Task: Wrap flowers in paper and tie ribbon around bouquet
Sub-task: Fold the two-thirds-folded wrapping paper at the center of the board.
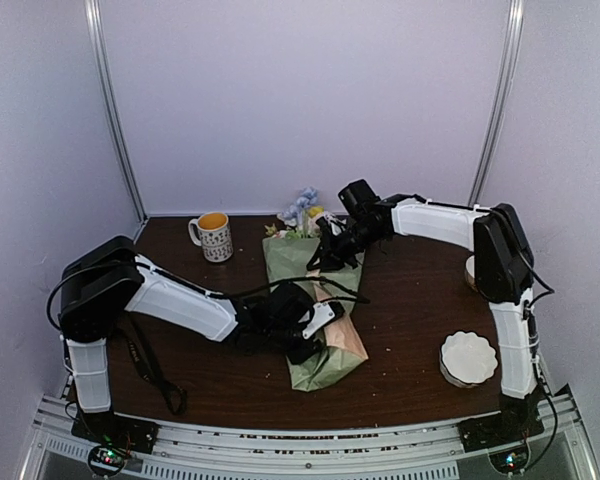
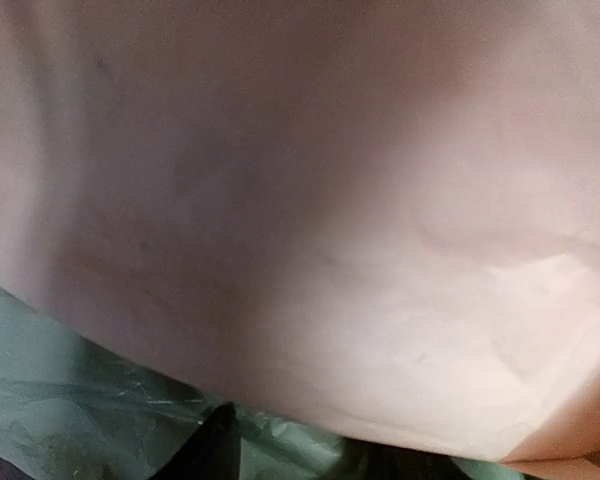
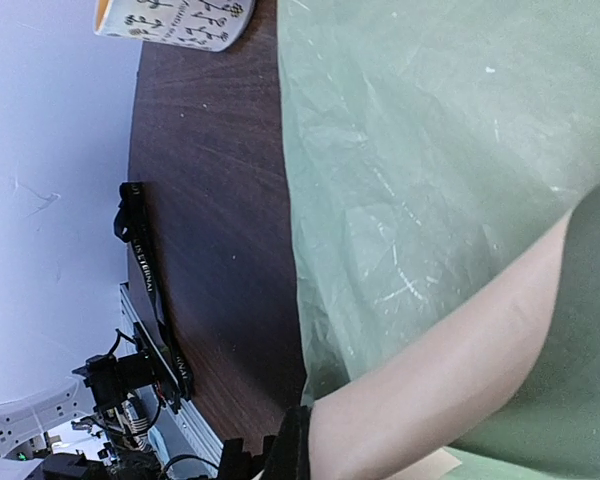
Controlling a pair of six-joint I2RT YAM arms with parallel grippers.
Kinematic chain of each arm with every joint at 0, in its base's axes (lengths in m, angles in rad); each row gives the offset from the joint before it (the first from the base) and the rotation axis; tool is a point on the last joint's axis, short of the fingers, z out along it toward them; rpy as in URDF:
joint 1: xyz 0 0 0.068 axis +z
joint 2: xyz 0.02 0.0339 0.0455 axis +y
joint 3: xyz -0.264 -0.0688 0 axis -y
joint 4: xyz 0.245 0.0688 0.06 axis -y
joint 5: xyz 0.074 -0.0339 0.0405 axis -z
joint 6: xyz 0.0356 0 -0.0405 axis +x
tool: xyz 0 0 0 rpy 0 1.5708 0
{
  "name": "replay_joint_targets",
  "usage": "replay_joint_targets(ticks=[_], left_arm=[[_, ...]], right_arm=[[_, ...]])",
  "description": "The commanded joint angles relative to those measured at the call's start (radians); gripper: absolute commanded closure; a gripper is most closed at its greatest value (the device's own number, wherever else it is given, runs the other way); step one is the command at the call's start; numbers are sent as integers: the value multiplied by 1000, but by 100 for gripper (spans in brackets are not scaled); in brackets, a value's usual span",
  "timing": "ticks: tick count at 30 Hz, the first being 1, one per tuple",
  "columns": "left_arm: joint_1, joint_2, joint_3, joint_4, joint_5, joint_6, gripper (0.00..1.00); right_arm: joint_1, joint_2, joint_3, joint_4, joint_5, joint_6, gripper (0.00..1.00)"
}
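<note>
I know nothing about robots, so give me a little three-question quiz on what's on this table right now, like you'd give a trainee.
1. True or false: the ribbon is already tied around the bouquet.
2. What stands left of the flowers? A a mug; B a kettle; C a vase.
3. Fill in: the white dish sits near the ___ arm's base.
Key: 1 false, it lies loose on the table; 2 A; 3 right.

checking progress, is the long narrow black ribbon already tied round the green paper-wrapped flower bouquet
No, the ribbon lies loose on the dark wooden table, apart from the bouquet.
</note>
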State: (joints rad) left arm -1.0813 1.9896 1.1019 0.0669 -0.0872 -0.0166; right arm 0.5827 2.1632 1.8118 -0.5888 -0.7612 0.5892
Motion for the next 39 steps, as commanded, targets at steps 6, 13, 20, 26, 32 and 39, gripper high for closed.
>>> replay_joint_targets(ticks=[6, 13, 20, 26, 32, 39], left_arm=[[-34, -109, -140, 31, 79, 6, 45], [-37, -223, -174, 47, 124, 18, 40], [-29, -373, -309, 62, 74, -19, 40], [-32, -179, -226, 4, 57, -2, 45], [-46, -145, -230, 27, 69, 12, 46], [-46, -163, -272, 74, 95, 12, 46]], right_arm=[[43, 136, 40, 117, -6, 23, 100], [57, 233, 60, 93, 59, 29, 100], [70, 225, 61, 34, 104, -8, 100], [98, 162, 69, 38, 84, -13, 100], [141, 96, 83, 129, -8, 25, 100], [182, 161, 124, 237, -69, 102, 100]])
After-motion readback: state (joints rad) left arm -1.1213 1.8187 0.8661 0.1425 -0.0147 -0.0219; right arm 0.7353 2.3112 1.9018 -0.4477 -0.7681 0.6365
